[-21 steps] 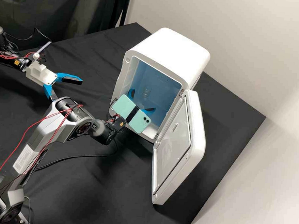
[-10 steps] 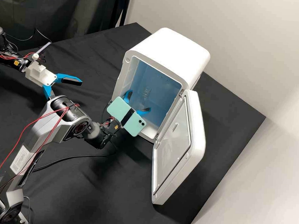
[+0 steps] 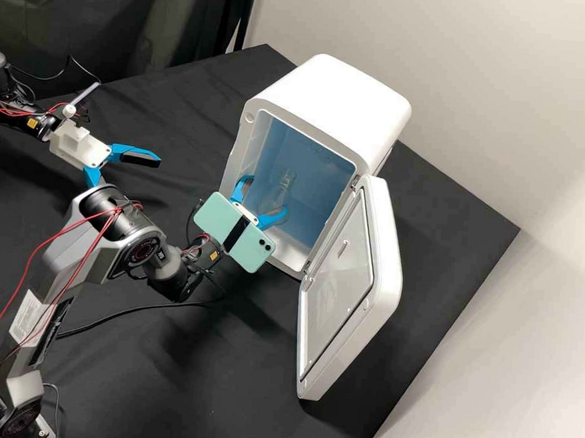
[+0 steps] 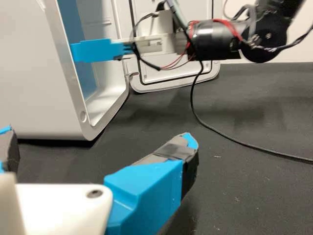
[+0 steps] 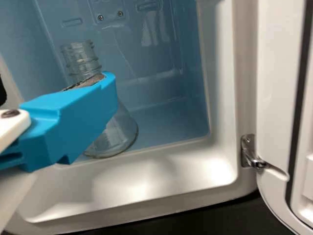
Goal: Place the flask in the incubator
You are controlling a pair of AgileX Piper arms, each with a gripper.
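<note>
Dark grey arms (image 3: 97,249), red cables (image 3: 31,274), white left end effector (image 3: 130,173), bright blue fingers (image 3: 129,149), mint-green wrist phone (image 3: 233,231)

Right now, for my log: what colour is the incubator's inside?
Light blue interior, best in the right wrist view.

Right gripper (image 3: 265,195) backed out from deep in the incubator (image 3: 327,108) to its opening, and the arm's elbow and wrist shifted back with it. More of the flask (image 3: 283,183) came into view on the incubator floor.

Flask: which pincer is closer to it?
Right. The right pincer is beside the flask at the mouth of the incubator; the left pincer hangs far off, outside over the bench.
</note>
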